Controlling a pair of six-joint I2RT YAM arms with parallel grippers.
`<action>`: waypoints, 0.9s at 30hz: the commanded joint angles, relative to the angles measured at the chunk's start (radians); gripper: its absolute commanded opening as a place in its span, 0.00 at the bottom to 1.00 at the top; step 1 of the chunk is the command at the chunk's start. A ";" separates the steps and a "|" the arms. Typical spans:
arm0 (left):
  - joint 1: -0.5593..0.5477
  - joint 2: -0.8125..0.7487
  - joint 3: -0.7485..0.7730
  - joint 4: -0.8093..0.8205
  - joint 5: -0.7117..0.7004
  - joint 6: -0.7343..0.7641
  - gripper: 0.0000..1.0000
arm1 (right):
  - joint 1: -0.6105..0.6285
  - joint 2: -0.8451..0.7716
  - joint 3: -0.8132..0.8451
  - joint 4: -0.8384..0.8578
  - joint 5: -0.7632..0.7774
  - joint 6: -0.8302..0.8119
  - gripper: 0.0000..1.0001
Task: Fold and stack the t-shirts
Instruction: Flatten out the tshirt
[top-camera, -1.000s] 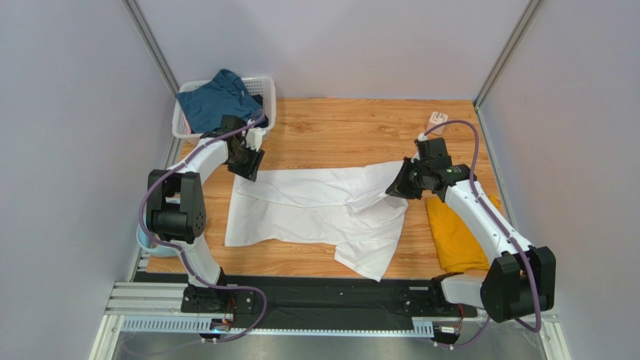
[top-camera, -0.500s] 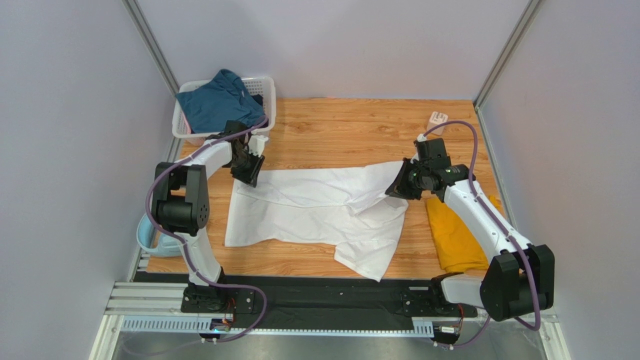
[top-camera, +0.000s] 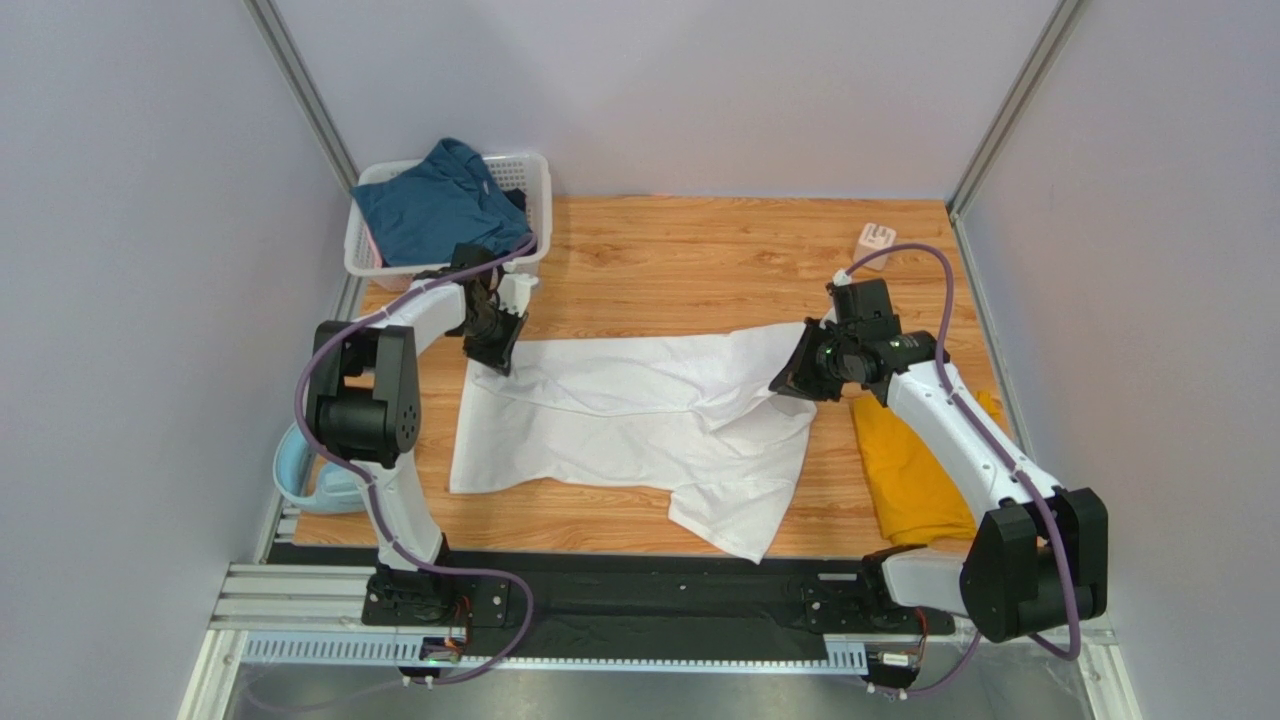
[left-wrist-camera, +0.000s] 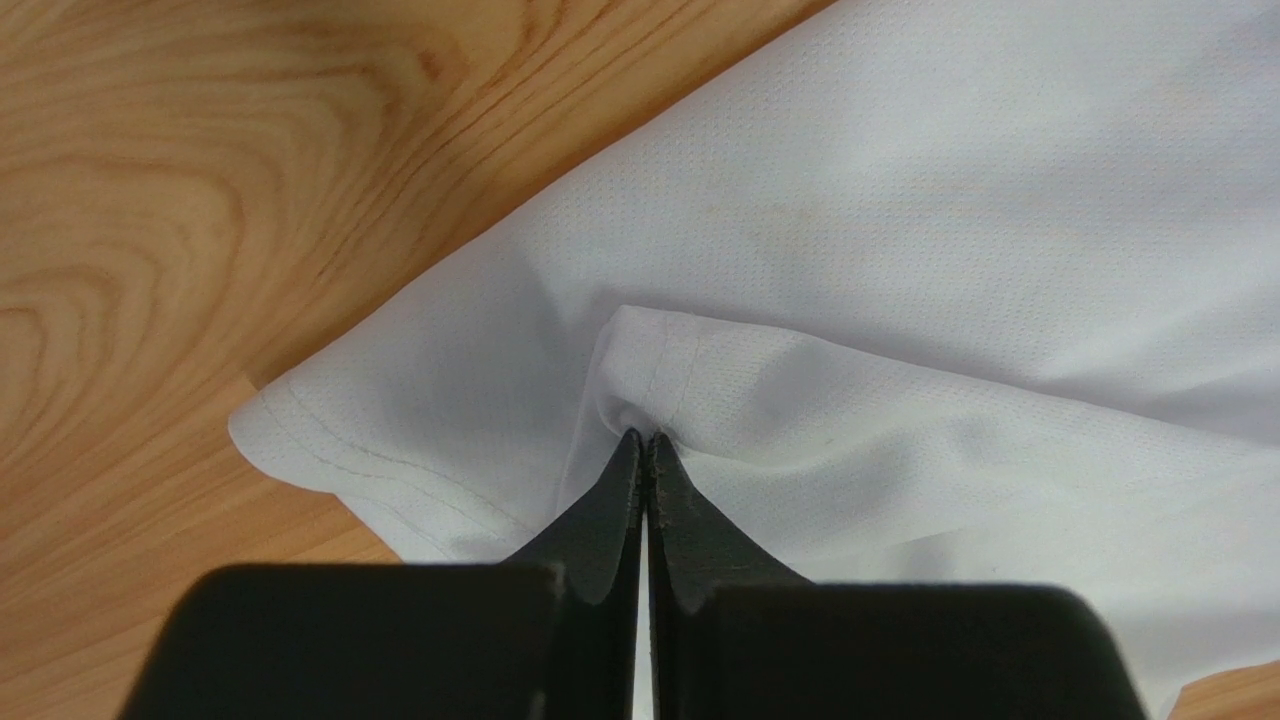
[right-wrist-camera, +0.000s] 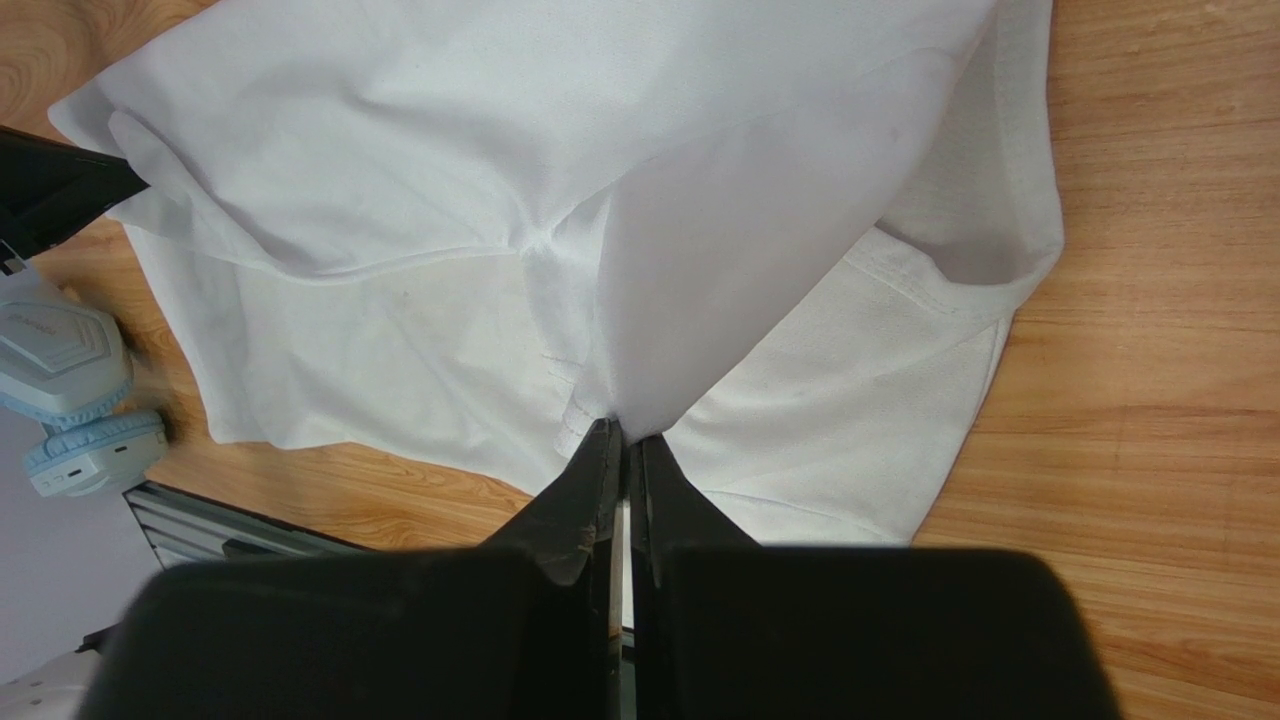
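I am gripping the far edge of the white shirt (top-camera: 616, 435) with my left hand (left-wrist-camera: 646, 444) and right hand (right-wrist-camera: 622, 432) each clamped on cloth, aiming to lift both together, evenly and taut.

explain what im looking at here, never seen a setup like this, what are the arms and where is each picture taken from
These are two robot arms bolted at the near edge of a wooden table. The wide picture comes from a fixed camera above and behind them. The two close-ups come from a small camera on each wrist, so the black shape at the bottom of each is that arm's own pincer.

A white t-shirt lies spread out and partly rumpled in the middle. The left gripper is shut on a fold of it near its far left corner. The right gripper is shut on a fold at its right side.

A mustard-yellow t-shirt lies at the right edge, partly hidden by the right arm. A dark teal t-shirt sits in a white basket at the far left.
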 joint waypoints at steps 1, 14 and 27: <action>0.003 -0.064 0.021 -0.016 0.019 -0.001 0.00 | 0.006 0.000 0.015 0.025 -0.013 -0.001 0.00; 0.034 -0.519 0.285 -0.322 0.034 0.001 0.00 | 0.004 -0.173 0.286 -0.196 0.015 -0.036 0.00; 0.035 -0.918 0.397 -0.591 0.062 0.015 0.00 | 0.004 -0.498 0.766 -0.527 -0.004 -0.059 0.00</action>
